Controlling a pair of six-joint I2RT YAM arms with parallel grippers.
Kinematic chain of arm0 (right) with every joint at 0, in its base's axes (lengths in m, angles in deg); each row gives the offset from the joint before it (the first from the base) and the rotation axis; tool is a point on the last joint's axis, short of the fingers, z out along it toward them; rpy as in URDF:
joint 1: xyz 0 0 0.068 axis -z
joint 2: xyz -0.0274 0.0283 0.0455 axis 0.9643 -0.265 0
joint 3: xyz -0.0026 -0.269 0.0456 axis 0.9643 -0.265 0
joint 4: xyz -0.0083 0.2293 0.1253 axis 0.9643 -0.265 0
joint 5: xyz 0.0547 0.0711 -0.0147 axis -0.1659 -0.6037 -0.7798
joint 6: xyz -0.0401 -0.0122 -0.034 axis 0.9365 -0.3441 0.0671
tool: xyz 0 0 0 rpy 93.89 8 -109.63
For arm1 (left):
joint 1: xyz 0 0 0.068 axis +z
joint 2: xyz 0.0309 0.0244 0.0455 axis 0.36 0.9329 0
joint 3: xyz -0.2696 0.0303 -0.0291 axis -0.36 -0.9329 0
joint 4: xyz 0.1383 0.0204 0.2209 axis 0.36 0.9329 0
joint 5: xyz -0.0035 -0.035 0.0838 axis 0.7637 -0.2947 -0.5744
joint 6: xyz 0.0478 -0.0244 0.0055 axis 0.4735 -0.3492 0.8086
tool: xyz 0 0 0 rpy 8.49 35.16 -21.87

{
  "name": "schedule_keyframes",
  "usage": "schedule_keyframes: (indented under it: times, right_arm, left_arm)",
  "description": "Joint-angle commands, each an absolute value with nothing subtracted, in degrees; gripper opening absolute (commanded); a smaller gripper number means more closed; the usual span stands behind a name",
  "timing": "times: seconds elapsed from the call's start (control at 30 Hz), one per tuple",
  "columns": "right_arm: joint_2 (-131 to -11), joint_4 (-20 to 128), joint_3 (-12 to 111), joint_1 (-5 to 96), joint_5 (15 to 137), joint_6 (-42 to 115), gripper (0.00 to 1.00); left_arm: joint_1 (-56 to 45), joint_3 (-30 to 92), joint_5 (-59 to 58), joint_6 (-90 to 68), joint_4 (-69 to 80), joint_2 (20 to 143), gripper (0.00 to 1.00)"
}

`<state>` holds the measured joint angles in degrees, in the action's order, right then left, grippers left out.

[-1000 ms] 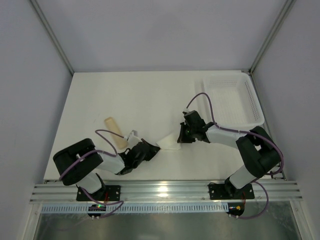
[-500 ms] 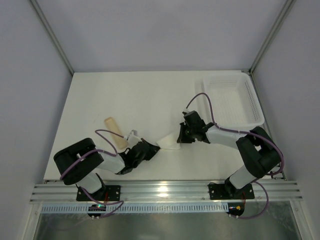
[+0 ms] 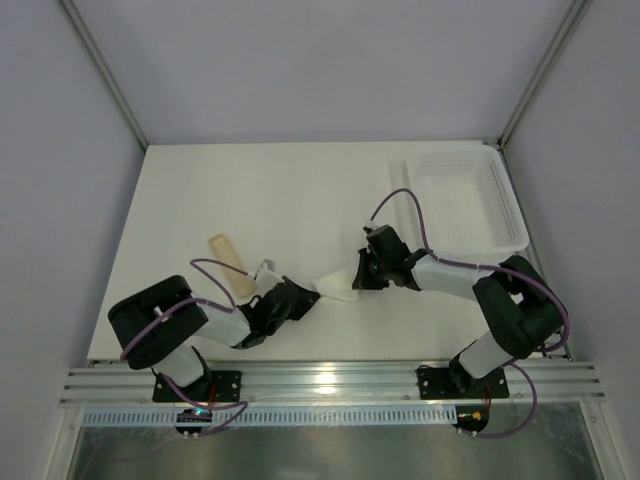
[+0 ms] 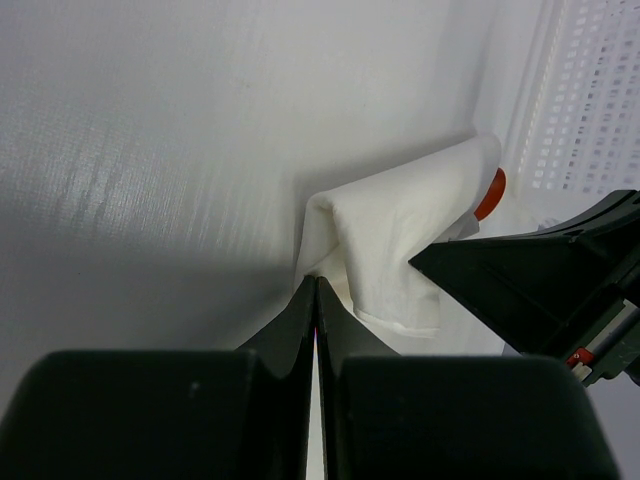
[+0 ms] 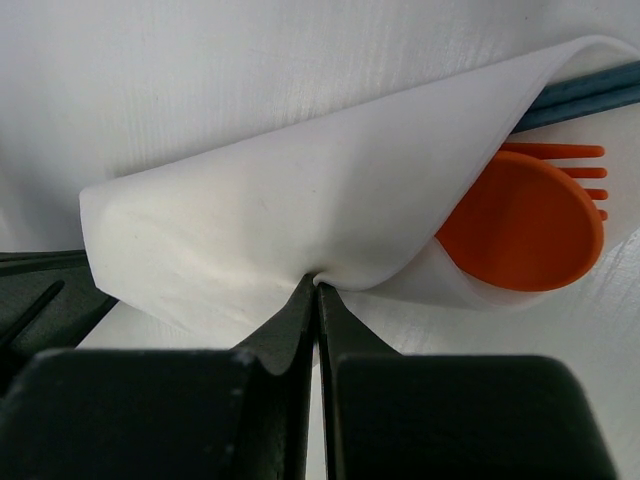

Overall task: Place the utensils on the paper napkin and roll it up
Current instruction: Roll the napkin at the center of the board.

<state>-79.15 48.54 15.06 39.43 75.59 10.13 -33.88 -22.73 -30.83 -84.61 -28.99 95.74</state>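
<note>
The worktop (image 3: 250,190) is a plain off-white sheet, boxed in by pale grey walls (image 3: 320,70) with aluminium posts (image 3: 105,75) at the far corners. An aluminium rail (image 3: 330,385) carrying both arm bases runs along its near edge.

The paper napkin (image 3: 338,285) is folded over into a loose tent and held up between the two arms. On the napkin's left, the left fingers (image 4: 285,325) are pressed together on its corner. On its right, the right fingers (image 5: 285,315) are pinched shut on the fold.

Under the napkin's open end lie an orange spoon (image 5: 525,225), the tines of an orange fork (image 5: 575,165) and two blue-grey handles (image 5: 590,95) — all partly covered. A tan stick (image 3: 230,262) lies flat to the napkin's left, apart from it.

A white mesh basket (image 3: 462,200) stands beyond the napkin to the right. A purple cable (image 3: 398,190) loops over the right arm — between napkin and basket.
</note>
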Motion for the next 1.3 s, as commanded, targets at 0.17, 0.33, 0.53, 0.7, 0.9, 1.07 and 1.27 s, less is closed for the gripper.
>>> schedule_keyframes:
  times: [0.17, 0.33, 0.53, 0.7, 0.9, 1.07, 1.27]
  right_arm:
    - [-78.5, 48.3, 13.1, 39.4, 77.6, 11.1, 0.04]
    - [-79.3, 48.9, 12.9, 39.8, 77.5, 11.2, 0.03]
    - [-80.7, 49.2, 13.6, 39.9, 77.3, 11.7, 0.04]
    - [-81.3, 49.1, 14.6, 39.9, 77.5, 12.1, 0.04]
    - [-81.6, 48.5, 15.8, 39.9, 77.5, 12.7, 0.04]
    - [-81.2, 48.4, 15.6, 39.9, 77.7, 13.2, 0.04]
    - [-80.9, 48.9, 15.7, 39.9, 76.8, 13.2, 0.04]
  left_arm:
    - [-33.3, -24.1, -32.5, -82.7, -20.1, 97.1, 0.00]
    - [-33.3, -24.2, -32.1, -82.1, -20.4, 96.9, 0.00]
    - [-37.0, -21.1, -39.9, -75.1, -13.1, 89.9, 0.00]
    - [-42.4, -17.8, -45.5, -72.7, -0.3, 84.0, 0.00]
    - [-44.1, -17.9, -48.3, -71.1, 4.3, 78.5, 0.00]
    - [-43.8, -14.9, -49.2, -61.3, 4.8, 73.2, 0.00]
    - [-32.6, -11.8, -31.6, -54.2, -1.2, 73.6, 0.00]
